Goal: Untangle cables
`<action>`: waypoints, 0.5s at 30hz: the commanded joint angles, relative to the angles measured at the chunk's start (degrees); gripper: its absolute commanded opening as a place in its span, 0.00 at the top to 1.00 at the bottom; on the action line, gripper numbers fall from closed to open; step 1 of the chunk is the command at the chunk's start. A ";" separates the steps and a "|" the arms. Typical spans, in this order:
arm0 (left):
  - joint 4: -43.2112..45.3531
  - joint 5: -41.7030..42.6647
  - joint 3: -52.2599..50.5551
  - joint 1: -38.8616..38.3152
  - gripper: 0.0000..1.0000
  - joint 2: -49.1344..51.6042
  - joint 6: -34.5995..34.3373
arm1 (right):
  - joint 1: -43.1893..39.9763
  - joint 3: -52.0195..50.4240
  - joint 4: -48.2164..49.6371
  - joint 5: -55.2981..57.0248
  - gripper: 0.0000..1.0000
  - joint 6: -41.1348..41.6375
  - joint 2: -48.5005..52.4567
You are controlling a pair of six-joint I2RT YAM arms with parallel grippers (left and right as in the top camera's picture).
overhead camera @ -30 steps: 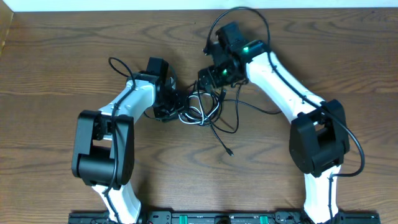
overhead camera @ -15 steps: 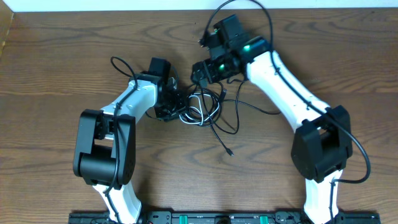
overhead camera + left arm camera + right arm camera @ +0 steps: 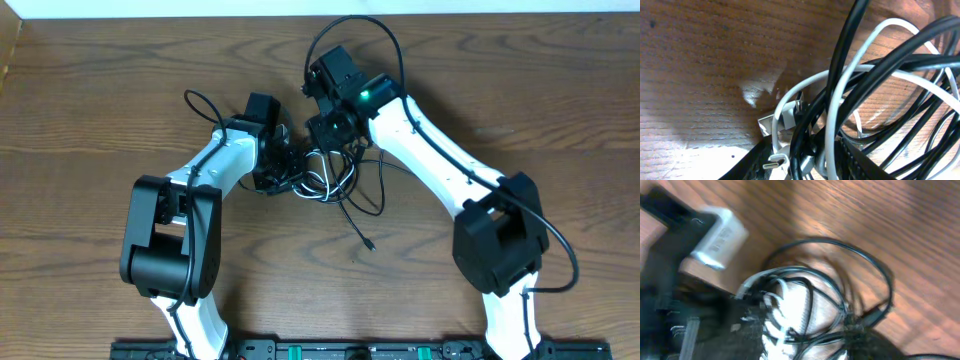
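Observation:
The cables point(image 3: 328, 178) lie as one tangle of black cords and one white cord at the table's middle. My left gripper point(image 3: 284, 172) holds the tangle's left side. In the left wrist view the gripper point(image 3: 807, 162) is part open around black strands and the white cord point(image 3: 840, 95), whose small white plug point(image 3: 775, 162) sits between the fingers. My right gripper point(image 3: 333, 137) hangs over the tangle's top edge. The right wrist view is blurred: black loops point(image 3: 835, 280) run between the gripper's point(image 3: 805, 335) dark fingers, and their stance is unclear.
One loose black cord trails toward the front and ends in a small plug point(image 3: 371, 244). Thick black arm wires loop behind the right wrist point(image 3: 350, 30) and beside the left arm point(image 3: 195, 100). A silvery block on the left arm point(image 3: 720, 237) shows near the right gripper.
The right arm has swung left and nearer the left gripper, over the tangle's top. The left arm and its hold on the cables look unchanged.

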 commanded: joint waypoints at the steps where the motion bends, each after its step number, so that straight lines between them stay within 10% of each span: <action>1: -0.66 -1.40 0.39 -0.28 0.56 1.95 2.32 | -0.61 -0.04 -0.17 4.42 0.99 -1.51 1.16; 5: -1.27 -1.40 0.39 -0.26 0.59 1.79 2.97 | -2.95 1.01 -0.46 4.33 0.99 -3.93 -1.27; 10: -1.25 -1.44 0.39 -0.22 0.92 1.79 2.95 | -7.43 1.03 -0.87 -4.15 0.99 -3.96 -6.62; 15: -1.49 -1.46 0.39 -0.17 0.92 1.79 2.95 | -11.91 1.03 -2.12 -15.89 0.99 -7.67 -10.08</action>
